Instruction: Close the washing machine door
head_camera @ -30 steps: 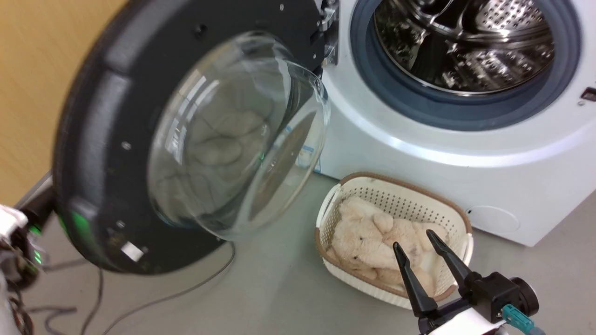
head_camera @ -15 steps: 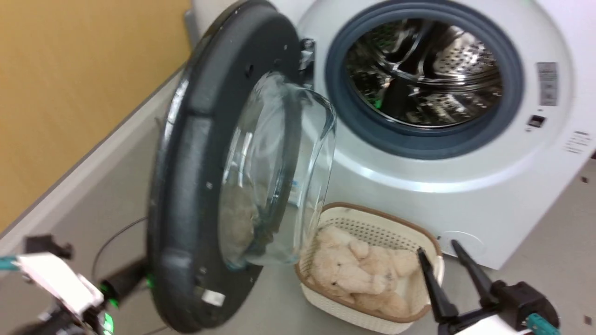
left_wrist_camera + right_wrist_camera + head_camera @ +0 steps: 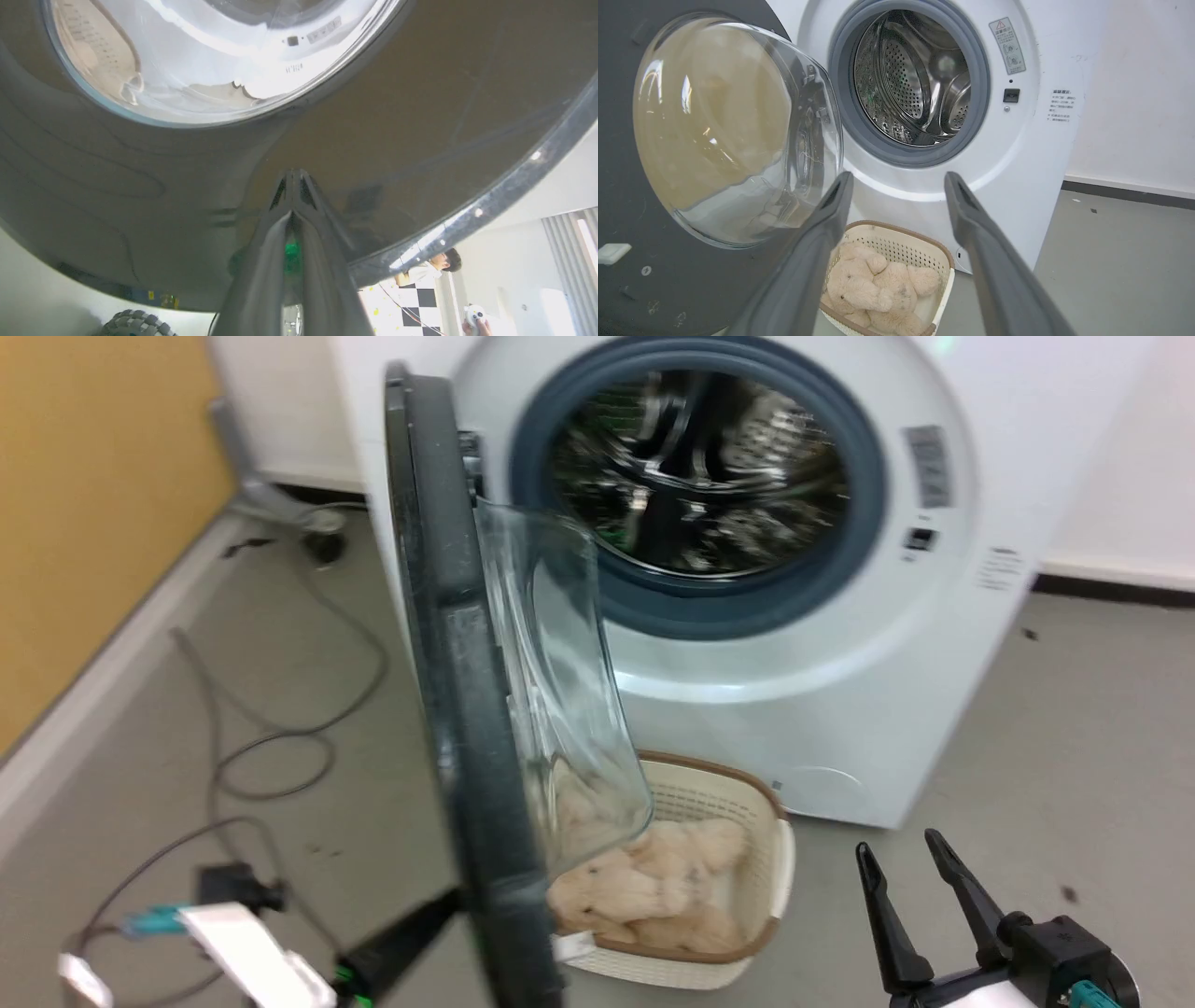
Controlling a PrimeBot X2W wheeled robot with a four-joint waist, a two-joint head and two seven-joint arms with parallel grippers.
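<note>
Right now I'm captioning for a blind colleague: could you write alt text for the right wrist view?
The washing machine door stands open at left, its glass bowl bulging toward the camera, beside the washing machine, whose steel drum is uncovered. A white basket of beige plush toys sits on the floor below, behind the open right pincer.

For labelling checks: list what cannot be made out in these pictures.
Left gripper fingertips: head view, hidden behind the washing machine door.
Drum floor: right wrist view, below the gasket lip; head view blurred.
Warning label text: too small.
Basket near end: right wrist view, cut off by bottom edge.
</note>
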